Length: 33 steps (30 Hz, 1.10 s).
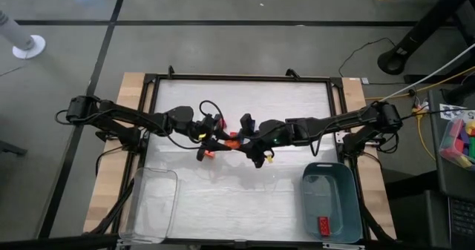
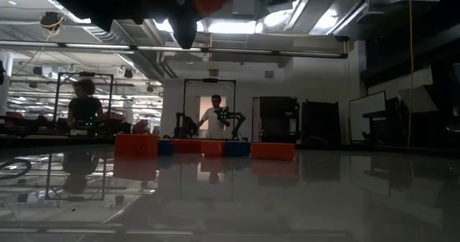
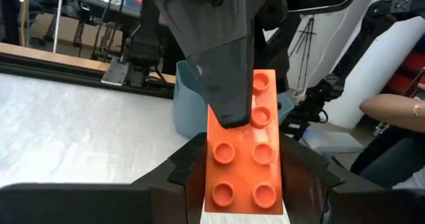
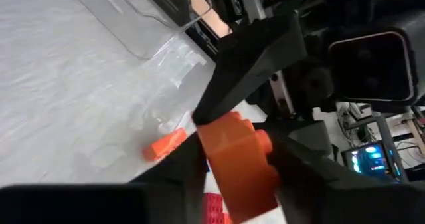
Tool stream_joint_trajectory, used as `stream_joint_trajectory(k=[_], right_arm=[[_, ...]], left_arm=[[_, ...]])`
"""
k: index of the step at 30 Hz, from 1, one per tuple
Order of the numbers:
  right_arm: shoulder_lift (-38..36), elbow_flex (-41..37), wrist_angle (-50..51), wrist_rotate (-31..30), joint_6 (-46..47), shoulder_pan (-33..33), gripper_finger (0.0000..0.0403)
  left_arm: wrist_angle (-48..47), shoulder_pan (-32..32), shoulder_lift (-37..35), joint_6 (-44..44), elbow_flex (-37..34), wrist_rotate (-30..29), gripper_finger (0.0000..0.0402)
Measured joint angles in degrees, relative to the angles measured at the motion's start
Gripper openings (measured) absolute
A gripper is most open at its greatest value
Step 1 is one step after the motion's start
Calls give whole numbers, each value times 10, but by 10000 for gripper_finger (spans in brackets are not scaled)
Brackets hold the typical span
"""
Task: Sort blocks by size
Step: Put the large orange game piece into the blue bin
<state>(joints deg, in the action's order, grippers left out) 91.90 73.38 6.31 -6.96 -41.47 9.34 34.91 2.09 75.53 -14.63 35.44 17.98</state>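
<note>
— Orange brick [image 3: 242,151] nearly filled my left wrist view: a long one, two studs by four, up off the table and gripped by its long sides in the left gripper [image 3: 246,169].

— And the right arm?

— Right gripper [image 4: 242,163] met it over mid-table. From its own wrist camera the same brick sat between its fingers, and in the left wrist view one of those fingers [image 3: 226,71] lay across the studded face. I judged both pairs of jaws clenched on that one piece, so I read it as a handover, or two stuck pieces being pulled apart; I couldn't tell which.

— How did you want it done?

— One side had to let go cleanly before the other moved. I wanted the receiving grip squared across flat faces, not riding on studs, where smooth plastic could twist out. Then a straight pull away, no sideways drag, because the other blocks [image 2: 208,147] sat in a row on the table right below, with a small orange piece [image 4: 166,143] loose nearby.

— Destination?

— Blue-grey bin [image 1: 349,177] held one red brick [image 1: 323,224]; the clear tray [image 1: 137,198] looked empty. I couldn't judge the red one's size, so I'd have checked that first.
</note>
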Motion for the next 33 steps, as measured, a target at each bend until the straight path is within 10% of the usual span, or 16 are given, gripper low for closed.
stream_joint_trajectory(k=[17, 33], right_arm=[[-11, 1, 77, -45, 54, 0, 113], [-11, 142, 511, 21, 327, 37, 99]], left_arm=[[-40, -2, 0, 49, 0, -86, 199], [-190, 30, 0, 136, 0, -103, 235]])
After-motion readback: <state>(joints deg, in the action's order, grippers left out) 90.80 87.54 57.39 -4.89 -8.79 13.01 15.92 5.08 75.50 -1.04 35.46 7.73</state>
